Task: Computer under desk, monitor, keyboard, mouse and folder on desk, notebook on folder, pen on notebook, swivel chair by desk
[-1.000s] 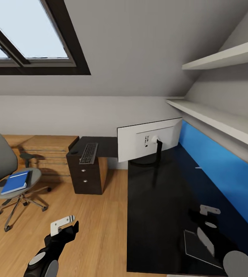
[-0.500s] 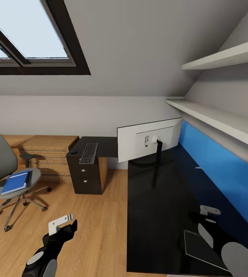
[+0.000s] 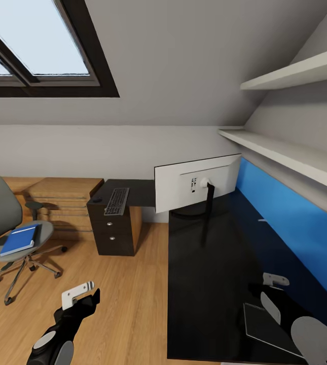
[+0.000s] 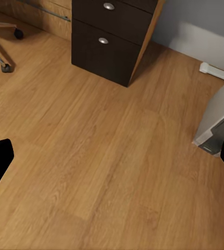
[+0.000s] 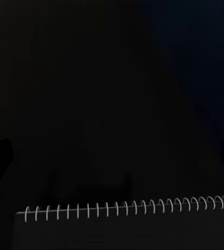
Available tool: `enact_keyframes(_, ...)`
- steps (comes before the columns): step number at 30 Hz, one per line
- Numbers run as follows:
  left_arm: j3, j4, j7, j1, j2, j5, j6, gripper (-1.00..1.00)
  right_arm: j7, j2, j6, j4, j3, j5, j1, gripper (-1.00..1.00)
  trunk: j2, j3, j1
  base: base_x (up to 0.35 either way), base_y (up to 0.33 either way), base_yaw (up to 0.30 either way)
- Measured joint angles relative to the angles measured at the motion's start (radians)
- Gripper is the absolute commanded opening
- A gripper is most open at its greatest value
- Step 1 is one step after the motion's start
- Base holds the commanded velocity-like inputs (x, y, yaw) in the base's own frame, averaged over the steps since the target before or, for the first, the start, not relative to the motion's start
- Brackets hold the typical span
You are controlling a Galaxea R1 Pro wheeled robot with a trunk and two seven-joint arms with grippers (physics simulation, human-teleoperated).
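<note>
Left gripper (image 3: 79, 296) jaws spread apart; right gripper (image 3: 272, 286) points forward, low

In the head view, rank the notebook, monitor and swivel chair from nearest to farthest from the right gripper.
1. The notebook, on the desk right beside the right gripper.
2. The monitor, farther back on the desk.
3. The swivel chair, far across the floor on the left, holding the folder.
</note>
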Motion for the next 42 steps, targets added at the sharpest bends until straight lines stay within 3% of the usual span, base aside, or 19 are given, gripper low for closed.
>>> enact_keyframes(7,-0.001,0.0,0.0,0.0,0.0,0.0,0.0,1.0,-0.003,0.0,0.006,0.0,0.0,0.0,0.0,1.0,-0.049,-0.022,0.027,0.0,0.0,0.0)
enact_keyframes(38,-0.009,0.006,-0.003,0.0,0.003,-0.003,0.001,1.0,-0.027,-0.002,0.01,0.004,0.0,0.002,-0.004,1.0,-0.05,-0.022,0.027,0.055,-0.051,0.0)
enact_keyframes(41,-0.007,0.004,-0.003,0.0,0.002,-0.003,0.001,1.0,-0.032,-0.001,0.03,0.004,0.0,0.002,-0.004,1.0,-0.049,-0.022,0.027,0.005,-0.005,0.0)
enact_keyframes(42,-0.008,0.003,-0.002,0.0,0.001,-0.003,0.001,1.0,-0.046,-0.001,0.068,0.004,0.0,0.002,-0.005,1.0,-0.056,-0.025,0.031,0.001,-0.001,0.0)
